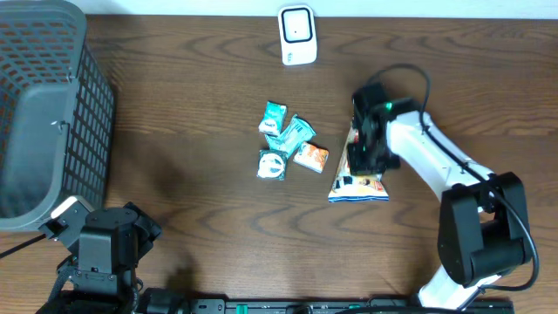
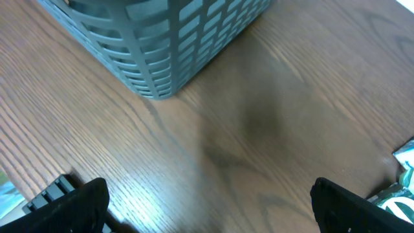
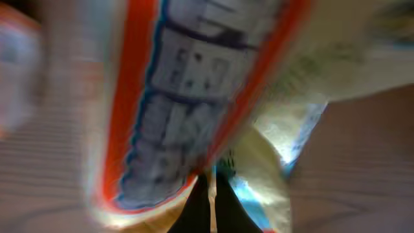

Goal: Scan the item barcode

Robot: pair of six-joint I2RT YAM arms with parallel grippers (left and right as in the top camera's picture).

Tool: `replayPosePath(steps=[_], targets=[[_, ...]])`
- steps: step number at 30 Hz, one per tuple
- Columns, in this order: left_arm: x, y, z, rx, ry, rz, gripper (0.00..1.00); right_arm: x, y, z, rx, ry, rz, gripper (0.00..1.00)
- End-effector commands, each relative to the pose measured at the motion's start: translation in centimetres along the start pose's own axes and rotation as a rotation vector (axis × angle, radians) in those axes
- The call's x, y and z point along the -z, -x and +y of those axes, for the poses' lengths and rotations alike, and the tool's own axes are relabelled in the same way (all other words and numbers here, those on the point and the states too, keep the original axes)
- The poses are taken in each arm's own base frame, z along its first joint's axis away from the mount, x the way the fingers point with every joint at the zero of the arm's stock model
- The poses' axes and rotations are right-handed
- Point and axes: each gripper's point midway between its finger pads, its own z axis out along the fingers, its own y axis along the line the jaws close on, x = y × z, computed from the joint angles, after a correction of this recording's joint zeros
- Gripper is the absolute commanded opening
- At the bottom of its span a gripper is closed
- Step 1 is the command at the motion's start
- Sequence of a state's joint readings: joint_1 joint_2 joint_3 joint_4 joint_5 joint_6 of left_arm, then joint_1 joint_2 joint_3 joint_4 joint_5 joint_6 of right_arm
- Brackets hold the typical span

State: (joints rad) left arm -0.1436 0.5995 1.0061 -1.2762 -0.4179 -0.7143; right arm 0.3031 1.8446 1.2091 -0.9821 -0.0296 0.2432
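Note:
The item is a white snack bag [image 1: 359, 186] with orange and blue print, lying right of the table's middle. My right gripper [image 1: 359, 161] is over its upper half and shut on it. The right wrist view is filled by the blurred bag [image 3: 194, 97], and the right gripper [image 3: 211, 202] pinches a fold of it between its dark fingers. No barcode is readable. A white scanner [image 1: 296, 36] stands at the table's far edge. My left gripper [image 1: 139, 225] rests at the near left. In its own view the left gripper [image 2: 210, 213] is open over bare wood.
A grey slatted basket [image 1: 44, 113] fills the far left, and its corner [image 2: 162, 45] is close ahead of the left gripper. Several small teal and orange packets [image 1: 288, 144] lie in a cluster between the basket and the bag.

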Motion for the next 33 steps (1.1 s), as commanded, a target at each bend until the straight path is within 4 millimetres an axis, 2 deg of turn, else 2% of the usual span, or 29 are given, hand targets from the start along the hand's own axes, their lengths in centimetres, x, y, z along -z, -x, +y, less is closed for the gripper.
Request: replayPosePath(steps=[1,4,8,12,15,18,22,25,30,33], targets=[[0.0,0.2,0.4,0.017,0.017,-0.012,0.98,-1.2,-2.1,-0.5,-0.031,-0.024,0.063,0.01],[0.0,0.2,0.4,0.018,0.017,-0.012,0.98,-0.2,-2.2,-2.2,-0.070,-0.103,0.077,0.01],[0.0,0.2,0.4,0.018,0.017,-0.012,0.98,3.0,-1.2,-3.6,-0.089,-0.168,0.072,0.01],[0.0,0.2,0.4,0.018,0.017,-0.012,0.98,6.0,0.6,-3.1,-0.089,-0.153,0.022,0.01],[0.0,0.2,0.4,0.018,0.017,-0.012,0.98,6.6,1.9,-2.3,-0.088,-0.114,-0.026,0.02],[0.0,0.2,0.4,0.018,0.017,-0.012,0.98,6.3,2.4,-0.4,-0.087,-0.006,-0.037,0.01],[0.0,0.2,0.4,0.018,0.017,-0.012,0.98,4.8,1.6,1.7,-0.032,0.068,-0.011,0.01],[0.0,0.2,0.4,0.018,0.017,-0.012,0.98,2.8,0.7,1.6,-0.016,0.028,0.001,0.01],[0.0,0.2,0.4,0.018,0.017,-0.012,0.98,-1.6,-0.9,0.6,-0.086,-0.011,0.002,0.02],[0.0,0.2,0.4,0.018,0.017,-0.012,0.98,-2.0,-1.3,0.4,-0.088,-0.015,0.011,0.01]])
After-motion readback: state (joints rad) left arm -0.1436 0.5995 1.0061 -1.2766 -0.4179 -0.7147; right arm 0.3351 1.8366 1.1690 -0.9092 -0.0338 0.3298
